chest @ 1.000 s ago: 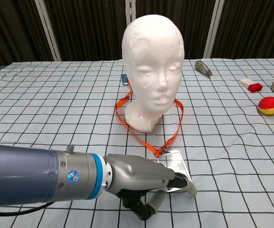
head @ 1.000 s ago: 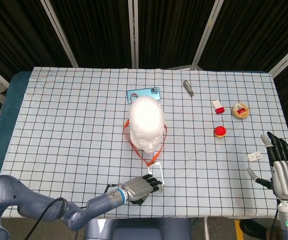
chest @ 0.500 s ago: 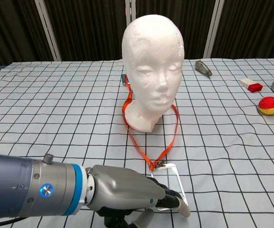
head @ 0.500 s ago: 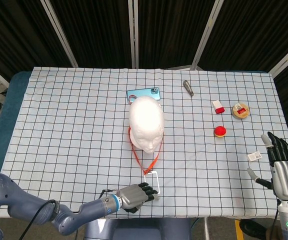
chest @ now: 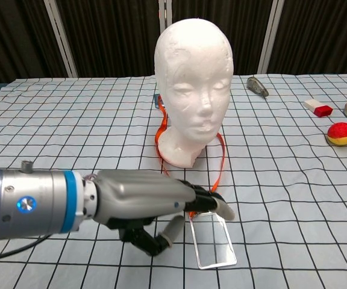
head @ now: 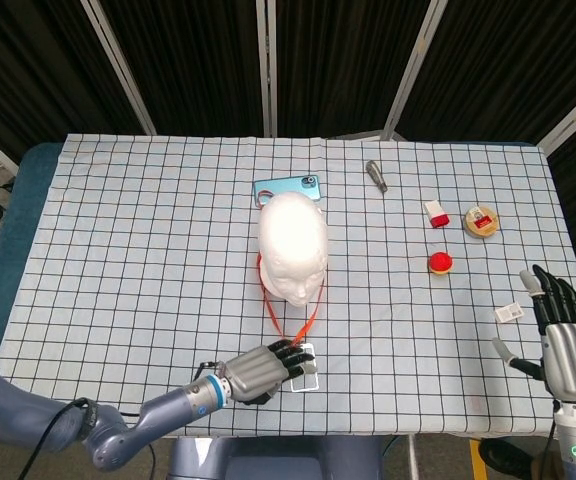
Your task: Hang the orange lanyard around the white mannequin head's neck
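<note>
Orange lanyard looped round mannequin head; left hand fingers spread, moving just above badge holder, not holding it. Risk: tug topples head.

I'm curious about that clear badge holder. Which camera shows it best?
The chest view: the badge holder lies close and large, below the left hand. In the head view it is small, partly hidden by fingers.

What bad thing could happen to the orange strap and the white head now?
The left hand is moving just above the badge holder at the end of the orange lanyard, which loops behind the mannequin head. If the hand pulls toward the table edge, the strap may drag the head over or slide it. The holder lies near that edge and might slip off.
</note>
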You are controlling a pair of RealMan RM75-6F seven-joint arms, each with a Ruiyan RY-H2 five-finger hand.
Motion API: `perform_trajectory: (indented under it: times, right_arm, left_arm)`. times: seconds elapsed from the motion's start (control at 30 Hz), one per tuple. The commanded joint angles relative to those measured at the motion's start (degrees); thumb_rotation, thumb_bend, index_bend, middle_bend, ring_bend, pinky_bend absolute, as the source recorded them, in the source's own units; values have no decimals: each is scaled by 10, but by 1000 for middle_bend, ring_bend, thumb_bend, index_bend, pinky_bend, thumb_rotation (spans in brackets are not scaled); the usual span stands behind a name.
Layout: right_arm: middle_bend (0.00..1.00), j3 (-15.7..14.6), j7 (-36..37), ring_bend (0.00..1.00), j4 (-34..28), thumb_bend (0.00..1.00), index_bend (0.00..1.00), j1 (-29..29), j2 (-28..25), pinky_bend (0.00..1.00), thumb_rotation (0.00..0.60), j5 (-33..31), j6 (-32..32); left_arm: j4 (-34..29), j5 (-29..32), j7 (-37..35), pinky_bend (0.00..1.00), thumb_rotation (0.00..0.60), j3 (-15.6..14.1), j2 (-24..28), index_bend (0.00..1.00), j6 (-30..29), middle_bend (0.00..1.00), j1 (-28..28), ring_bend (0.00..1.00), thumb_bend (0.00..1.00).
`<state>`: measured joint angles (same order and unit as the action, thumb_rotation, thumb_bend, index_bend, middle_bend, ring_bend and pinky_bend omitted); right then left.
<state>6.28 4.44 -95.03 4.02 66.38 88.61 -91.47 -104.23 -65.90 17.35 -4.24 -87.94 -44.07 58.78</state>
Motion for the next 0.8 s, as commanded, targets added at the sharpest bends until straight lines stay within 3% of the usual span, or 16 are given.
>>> perform_trajectory:
  times: [0.03, 0.2, 0.3, 0.33, 0.47, 0.5, 0.63, 0.8]
  right_arm:
    - [0, -2, -1, 0, -2, 123, 74, -1, 0, 0, 600, 4, -1]
    - [0, -6, -3, 0, -8, 123, 74, -1, -2, 0, 600, 17, -6]
    - [0, -8, -3, 0, -12, 123, 74, -2, -3, 0, 600, 24, -8]
    - [0, -9, -3, 0, -15, 122, 74, -2, -3, 0, 600, 27, -9]
    - [0, -11, -8, 0, -21, 123, 73, -1, -3, 0, 600, 36, -11]
    - [0, -11, -12, 0, -22, 123, 74, -1, -2, 0, 600, 38, -12]
    - [0, -12, -25, 0, -25, 108, 73, 0, 0, 0, 600, 42, -11]
    - [0, -14, -43, 0, -25, 0, 55, 0, -2, 0, 600, 44, -9]
  left_arm:
    - [10, -45, -27, 0, 600, -24, 51, 0, -35, 0, -39, 0, 1000]
    - [31, -61, -50, 0, 600, -63, 115, 0, -84, 0, -95, 0, 994]
    - [54, -69, -69, 0, 600, -75, 144, 0, -117, 0, -126, 0, 912]
    - [65, -66, -80, 0, 600, -79, 160, 0, -131, 0, -141, 0, 835]
    - [88, -64, -118, 0, 600, -80, 199, 0, -175, 0, -182, 0, 148]
    - [94, -65, -124, 0, 600, -76, 204, 0, -192, 0, -194, 0, 42]
    - [105, -60, -127, 0, 600, -53, 217, 0, -270, 0, -240, 0, 0]
    - [91, -76, -130, 0, 600, -22, 213, 0, -395, 0, -308, 0, 0]
